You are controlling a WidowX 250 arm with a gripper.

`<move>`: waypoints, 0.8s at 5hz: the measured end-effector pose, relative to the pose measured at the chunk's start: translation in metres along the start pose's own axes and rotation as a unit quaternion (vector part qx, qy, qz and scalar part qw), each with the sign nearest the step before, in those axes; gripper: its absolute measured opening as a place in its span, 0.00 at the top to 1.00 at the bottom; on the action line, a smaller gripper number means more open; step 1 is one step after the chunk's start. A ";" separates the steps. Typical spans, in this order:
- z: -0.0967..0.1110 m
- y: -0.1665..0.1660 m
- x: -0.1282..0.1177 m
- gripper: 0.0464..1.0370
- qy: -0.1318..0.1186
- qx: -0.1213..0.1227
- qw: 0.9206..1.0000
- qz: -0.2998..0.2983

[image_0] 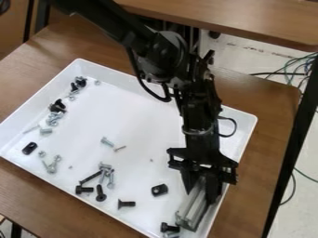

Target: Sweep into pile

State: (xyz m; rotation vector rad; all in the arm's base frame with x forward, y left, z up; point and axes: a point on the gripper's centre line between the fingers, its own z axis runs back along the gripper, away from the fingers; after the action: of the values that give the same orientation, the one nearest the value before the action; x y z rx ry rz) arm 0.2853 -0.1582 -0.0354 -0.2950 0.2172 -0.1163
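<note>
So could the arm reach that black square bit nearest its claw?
Probably, at least to push it: bare tray lies between the black square bit and the gripper, though the grey metal bar between its fingers would likely hinder grasping.

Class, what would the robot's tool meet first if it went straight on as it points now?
Pointing down with the grey bar in it, the tool would probably bring the bar's lower end to the white tray first; depth is unclear.

The jaws cover the upper end of the grey bar. The top edge cuts off the arm, the bottom edge the tray; one speck is too small to identify.
</note>
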 end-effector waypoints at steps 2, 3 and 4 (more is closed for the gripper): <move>0.006 0.025 0.006 0.68 -0.008 0.015 0.999 0.031; 0.018 0.069 0.010 0.69 -0.015 0.052 0.996 0.074; 0.032 0.119 0.010 0.69 0.006 0.143 0.985 0.091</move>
State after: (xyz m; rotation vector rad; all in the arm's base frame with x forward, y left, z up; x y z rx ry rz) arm 0.3119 -0.0373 -0.0433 0.0129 0.2348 0.0326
